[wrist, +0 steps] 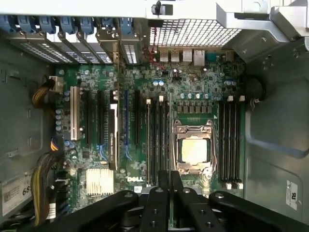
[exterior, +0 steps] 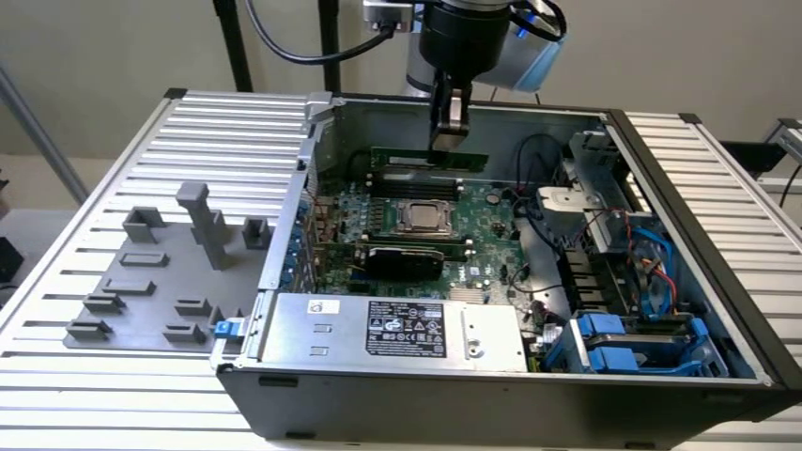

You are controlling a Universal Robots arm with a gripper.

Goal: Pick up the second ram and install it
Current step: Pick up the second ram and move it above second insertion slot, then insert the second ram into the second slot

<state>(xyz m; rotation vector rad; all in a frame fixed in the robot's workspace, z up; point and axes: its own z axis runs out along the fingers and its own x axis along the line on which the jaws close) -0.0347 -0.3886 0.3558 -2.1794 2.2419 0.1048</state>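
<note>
Your gripper (exterior: 449, 145) has its jaws clamped on the second ram (exterior: 408, 157), upper centre of the exterior view, inside the open computer case (exterior: 501, 404), above the motherboard (exterior: 486, 214).

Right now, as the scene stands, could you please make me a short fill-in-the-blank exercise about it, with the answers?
1. The gripper is shut on the second ram, a thin stick of ___ colour.
2. Inside the open computer case, the plastic drive brackets are ___.
3. The grey fixture lies outside the case, on the exterior view's ___.
Missing words: green; blue; left.
</note>
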